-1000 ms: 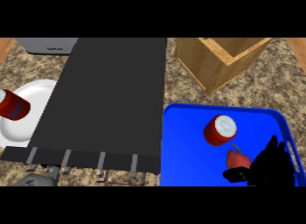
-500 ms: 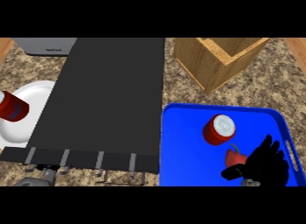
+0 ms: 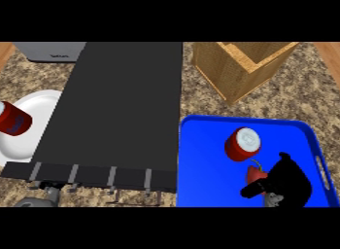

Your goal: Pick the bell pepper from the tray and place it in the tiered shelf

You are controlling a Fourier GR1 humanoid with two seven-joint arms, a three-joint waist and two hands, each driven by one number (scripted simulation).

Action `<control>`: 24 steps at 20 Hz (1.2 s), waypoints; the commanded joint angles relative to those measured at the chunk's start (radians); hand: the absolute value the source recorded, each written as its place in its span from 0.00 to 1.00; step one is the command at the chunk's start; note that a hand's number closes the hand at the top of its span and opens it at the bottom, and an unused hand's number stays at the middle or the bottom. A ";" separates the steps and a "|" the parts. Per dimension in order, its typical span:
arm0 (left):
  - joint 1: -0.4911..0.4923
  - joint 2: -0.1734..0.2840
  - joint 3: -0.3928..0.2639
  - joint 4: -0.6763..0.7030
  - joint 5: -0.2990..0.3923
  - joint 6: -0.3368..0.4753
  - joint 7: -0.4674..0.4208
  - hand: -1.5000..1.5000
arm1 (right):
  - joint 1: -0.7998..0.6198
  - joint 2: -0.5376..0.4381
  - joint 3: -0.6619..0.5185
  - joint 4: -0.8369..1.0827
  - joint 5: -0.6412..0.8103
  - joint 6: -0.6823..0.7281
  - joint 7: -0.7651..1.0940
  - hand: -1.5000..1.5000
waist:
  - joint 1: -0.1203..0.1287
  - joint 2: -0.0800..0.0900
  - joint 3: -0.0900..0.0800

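A small red bell pepper with a green stem lies on the blue tray at the lower right, just below a red can. My right hand rests against the pepper's right side. Its fingers are curled over, while the thumb reaches left under the pepper. The pepper stays on the tray floor. The black tiered shelf runs down the middle of the counter, left of the tray. My left hand shows in part at the lower left.
A wooden box stands behind the tray. On the left, a white plate carries a second red can. A grey appliance sits at the back left. A grey part of my left hand shows at the lower left edge.
My right hand has moved left on the tray and come up against the pepper, with its thumb now under it. The pepper has moved slightly left; the can has not moved.
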 commanded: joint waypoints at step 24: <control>-0.062 -0.064 -0.049 0.020 -0.051 -0.067 -0.002 0.50 | -0.319 -0.183 0.420 0.031 -0.099 0.250 -0.879 1.00 | 0.169 0.031 0.009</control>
